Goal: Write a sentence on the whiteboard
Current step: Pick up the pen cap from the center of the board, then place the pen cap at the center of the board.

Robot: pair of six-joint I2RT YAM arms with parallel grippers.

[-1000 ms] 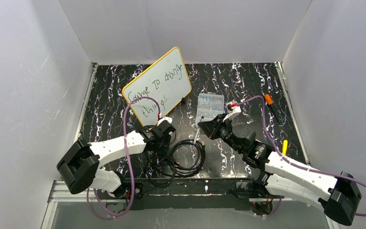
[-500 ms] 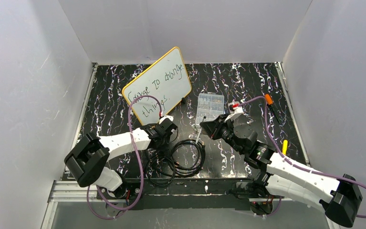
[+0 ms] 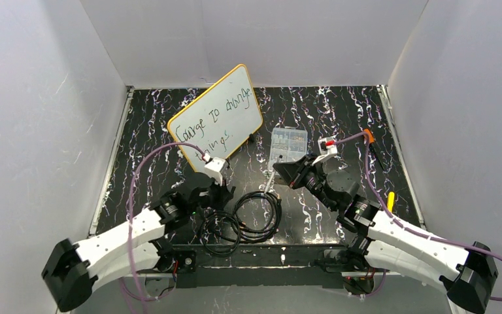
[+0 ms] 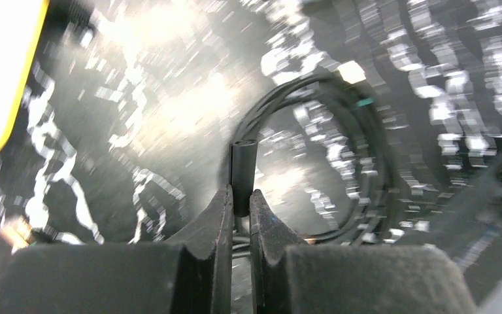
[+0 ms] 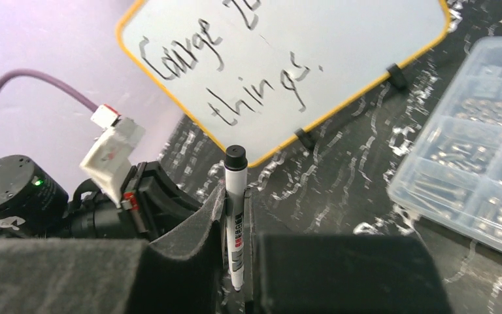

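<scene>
We see the thin white rectangular whiteboard with a yellow-orange rim (image 3: 217,114) standing tilted at the rear left of the black, white-veined worktop (image 3: 340,108), propped on small black clip feet (image 5: 302,139). Its face carries the sentence (image 3: 214,119), thin dark handwritten lettering in two lines. From the right wrist we read the lower line as "things." and the start of the upper line as something like "Courge".

The right jaws are closed on a slim white marker pen with a black end (image 5: 234,196). It stands upright between them, with its black end above their tips. From above, the pen is over the worktop just beside the near left corner of the clear compartmented plastic box (image 3: 288,145), apart from the whiteboard.

The left jaws are closed on a short black cylindrical piece (image 4: 242,175), whose top rises above their tips. That view is blurred, but we make out a coil of black cable (image 4: 359,150) lying on the worktop beyond it and a yellow corner of the board at the upper left. From above, the left wrist sits near the whiteboard's lower edge, with the cable coils just beside it on the near right.

Along the right edge of the worktop lie a dark screwdriver with an orange handle (image 3: 370,140) and a small yellow object (image 3: 390,200), both well apart from the whiteboard.
</scene>
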